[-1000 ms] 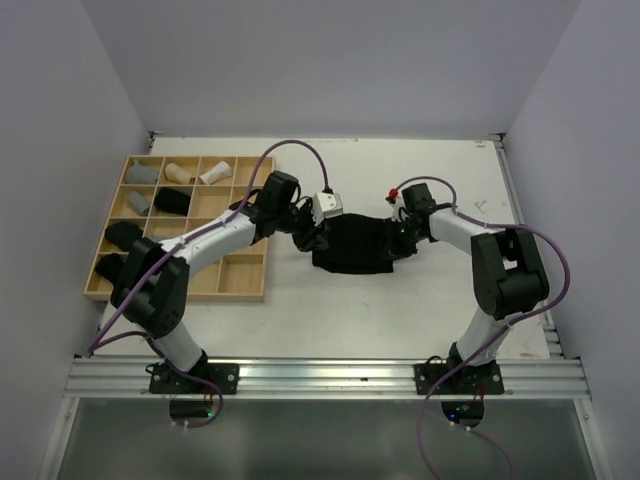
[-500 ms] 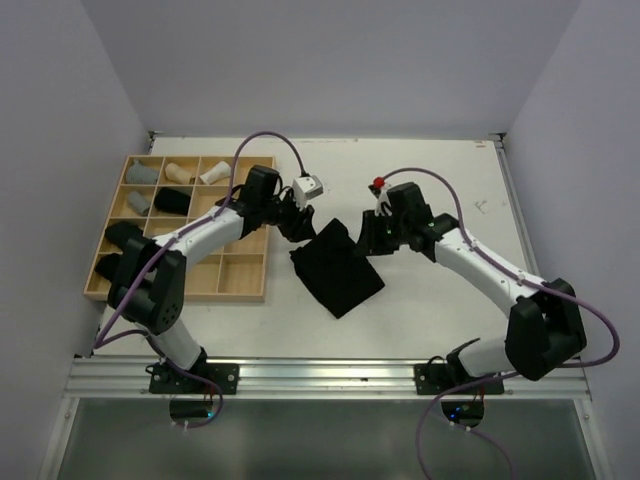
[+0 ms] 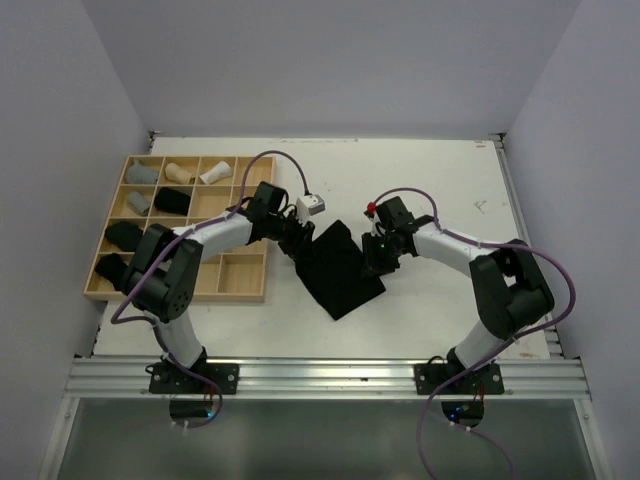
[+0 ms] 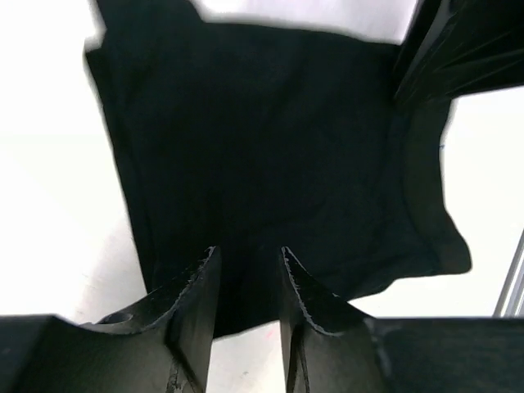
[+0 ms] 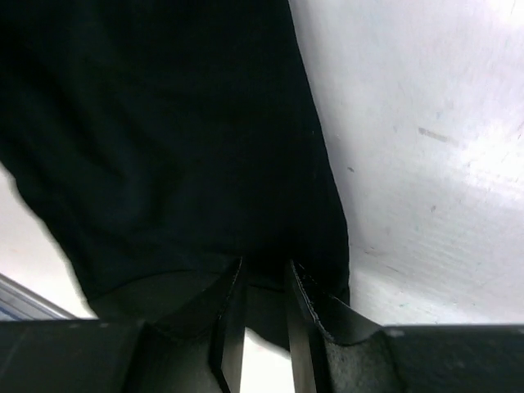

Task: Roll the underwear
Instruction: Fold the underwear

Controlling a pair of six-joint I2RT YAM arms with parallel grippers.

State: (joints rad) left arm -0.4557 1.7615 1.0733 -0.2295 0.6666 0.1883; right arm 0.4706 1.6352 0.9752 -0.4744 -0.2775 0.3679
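A black underwear (image 3: 338, 268) lies flat on the white table as a tilted square, one corner toward the front. My left gripper (image 3: 298, 243) sits low at its upper left edge. In the left wrist view its jaws (image 4: 248, 252) stand apart over the cloth's (image 4: 270, 139) near hem, with bare table showing in the gap. My right gripper (image 3: 373, 262) rests at the cloth's right edge. Seen from the right wrist, its fingers (image 5: 266, 264) are slightly apart astride the hem of the underwear (image 5: 164, 139). Neither grips the cloth.
A wooden grid tray (image 3: 175, 297) stands at the left, close behind my left arm. It holds rolled garments: grey (image 3: 143, 173), beige (image 3: 180, 172), white (image 3: 213, 175) and black (image 3: 172, 200) ones. The table's side walls rise at left and right.
The black cloth, earlier held by the right gripper only, now lies on the table turned into a diamond. The right gripper has opened and let it go. The left gripper has dropped to the cloth's edge.
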